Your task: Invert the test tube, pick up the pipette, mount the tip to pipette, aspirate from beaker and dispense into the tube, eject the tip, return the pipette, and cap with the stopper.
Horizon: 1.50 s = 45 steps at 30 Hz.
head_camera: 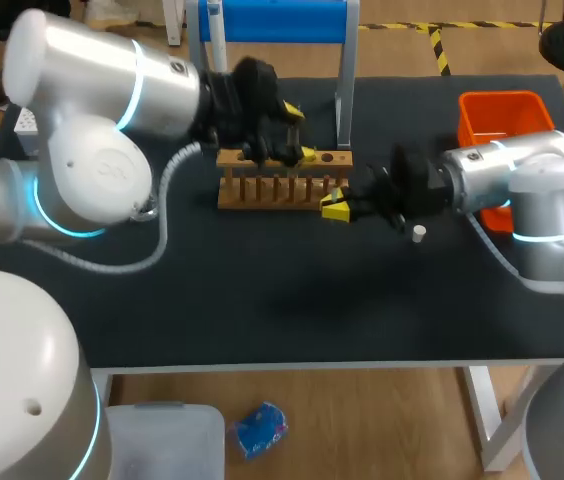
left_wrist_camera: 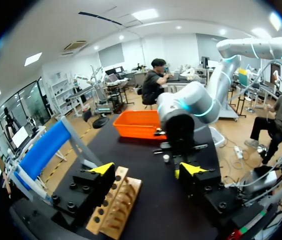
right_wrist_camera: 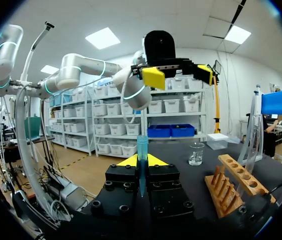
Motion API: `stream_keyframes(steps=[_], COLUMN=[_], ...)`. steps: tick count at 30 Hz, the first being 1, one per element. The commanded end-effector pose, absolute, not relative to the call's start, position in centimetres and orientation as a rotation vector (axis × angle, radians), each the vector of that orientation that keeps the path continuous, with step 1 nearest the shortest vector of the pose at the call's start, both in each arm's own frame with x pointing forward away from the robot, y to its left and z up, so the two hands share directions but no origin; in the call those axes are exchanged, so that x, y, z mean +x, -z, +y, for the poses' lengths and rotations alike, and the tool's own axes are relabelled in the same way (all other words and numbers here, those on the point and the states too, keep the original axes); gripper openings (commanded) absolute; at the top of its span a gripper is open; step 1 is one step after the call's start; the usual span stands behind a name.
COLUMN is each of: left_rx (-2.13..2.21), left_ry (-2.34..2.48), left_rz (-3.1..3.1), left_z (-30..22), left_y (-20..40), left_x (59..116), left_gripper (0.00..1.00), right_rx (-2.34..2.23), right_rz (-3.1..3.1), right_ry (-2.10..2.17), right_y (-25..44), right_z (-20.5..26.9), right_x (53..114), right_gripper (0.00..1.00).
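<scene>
1. Status: right gripper (right_wrist_camera: 142, 161) is clenched on the pipette tip (right_wrist_camera: 142, 144). The pipette tip stands upright between both fingers, its top poking above the yellow tips.
2. Head view puts that gripper just off the right end of the wooden rack (head_camera: 282, 185). The rack sits mid-worktop (head_camera: 262, 300), toward the far edge.
3. My left gripper (left_wrist_camera: 147, 170) is released, fingers wide apart, hovering over the rack with one finger above its holes.
4. White stopper (head_camera: 418, 234) lies on the worktop right of the rack, close beside my right arm and apart from the tube.
5. Glass beaker (right_wrist_camera: 196, 153) stands on the worktop well ahead of the right gripper, toward the left edge.
6. Far right corner: orange bin (head_camera: 500, 115). Far edge, behind the rack: blue pipette stand (head_camera: 277, 20).
</scene>
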<state>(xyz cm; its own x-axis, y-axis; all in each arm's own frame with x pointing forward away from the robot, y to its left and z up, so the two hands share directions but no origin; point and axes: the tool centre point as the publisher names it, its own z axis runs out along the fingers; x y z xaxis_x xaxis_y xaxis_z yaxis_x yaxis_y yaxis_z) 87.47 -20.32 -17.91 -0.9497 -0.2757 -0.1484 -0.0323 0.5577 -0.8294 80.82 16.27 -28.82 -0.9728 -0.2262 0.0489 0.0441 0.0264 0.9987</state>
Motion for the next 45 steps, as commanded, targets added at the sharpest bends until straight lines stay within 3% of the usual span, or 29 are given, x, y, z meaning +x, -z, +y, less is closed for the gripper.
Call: stream_keyframes(steps=[1,20,36,45], left_rx=[-0.270,-0.554,-0.554,-0.980], left_ry=[1.303,1.309,1.309,1.252], left_rz=[2.564,2.461,2.461,2.120], left_z=[-18.3,-14.8,-14.8,-10.2], left_y=[15.9,16.5,16.5,17.8], left_x=[89.2,96.0,96.0,101.2], left_gripper=[1.00,1.00,1.00,1.00], right_rx=[0.175,0.151,0.151,0.151], right_rz=[-2.116,-2.155,-2.155,-2.155], right_ry=[2.064,2.061,2.061,2.061], right_y=[28.4,29.0,29.0,29.0], right_z=[14.3,7.2,7.2,7.2], right_x=[79.7,77.4,77.4,77.4], right_gripper=[0.00,0.00,0.00,0.00])
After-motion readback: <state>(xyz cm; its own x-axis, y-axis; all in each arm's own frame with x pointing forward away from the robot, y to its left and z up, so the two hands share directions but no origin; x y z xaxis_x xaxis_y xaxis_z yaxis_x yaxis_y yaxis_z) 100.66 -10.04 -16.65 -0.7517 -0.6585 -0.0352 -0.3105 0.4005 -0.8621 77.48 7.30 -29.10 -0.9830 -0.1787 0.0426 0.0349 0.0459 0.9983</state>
